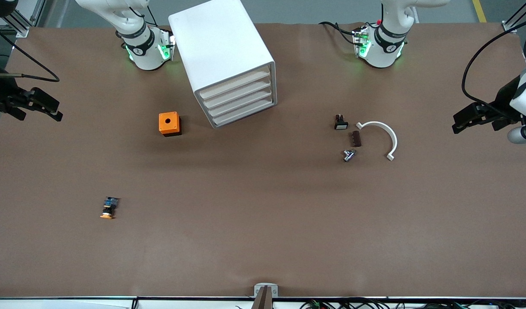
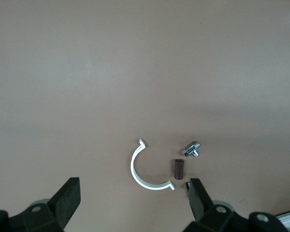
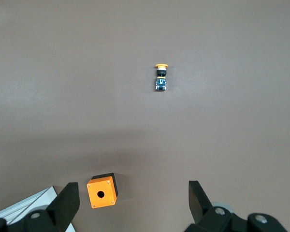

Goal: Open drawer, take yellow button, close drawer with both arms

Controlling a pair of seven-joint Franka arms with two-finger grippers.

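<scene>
Four drawers sit flush in the white cabinet [image 1: 228, 60] in the front view, the top drawer [image 1: 235, 84] shut, and the orange box [image 1: 169, 123] rests beside it toward the right arm's end of the worktop [image 1: 263, 223]. The button [image 1: 109, 207] lies out in the open, well nearer the camera than the box (orange cap pointing camera-ward). Both arms wait at the edges, the left end effector [image 1: 458, 124] and right end effector [image 1: 54, 112] each empty. Left wrist view: black fingers [image 2: 67, 198] spread wide above a white curved clip [image 2: 135, 169], a dark brown block [image 2: 178, 167] and a small metal fitting [image 2: 192, 149]. Right wrist view: fingers [image 3: 197, 199] spread again, the box and button below, well apart.
</scene>
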